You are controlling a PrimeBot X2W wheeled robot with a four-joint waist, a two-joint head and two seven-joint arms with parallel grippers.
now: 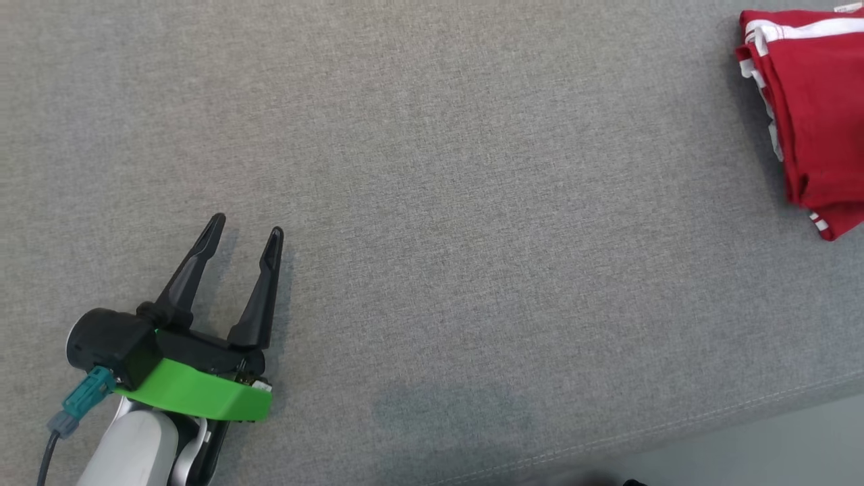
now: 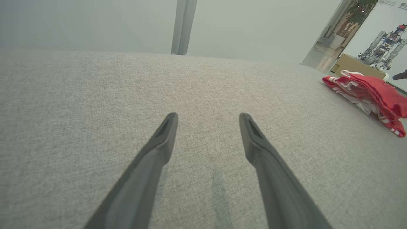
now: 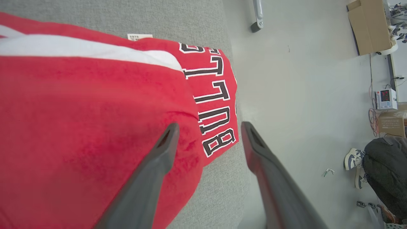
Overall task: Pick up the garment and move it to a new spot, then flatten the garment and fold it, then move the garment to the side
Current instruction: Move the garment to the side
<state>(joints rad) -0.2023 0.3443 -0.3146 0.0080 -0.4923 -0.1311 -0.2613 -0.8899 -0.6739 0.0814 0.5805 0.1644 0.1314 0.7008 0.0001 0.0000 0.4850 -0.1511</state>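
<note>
The garment (image 1: 813, 115) is a red jersey with white trim, folded into a stack at the far right edge of the grey padded table (image 1: 432, 169). From the left wrist view the garment (image 2: 372, 95) lies far off to the right. My left gripper (image 1: 246, 226) rests open at the lower left, empty, well away from the cloth; its fingers (image 2: 165, 136) point over bare fabric. My right gripper (image 3: 210, 127) hovers open just above the garment (image 3: 89, 111), over the corner printed with black letters, gripping nothing.
The table's right edge (image 3: 235, 105) drops to a pale floor (image 3: 302, 79). A person's shoe (image 3: 351, 159) and dark trouser leg show on the floor at the right. A cardboard box (image 3: 369, 25) and small devices stand farther off.
</note>
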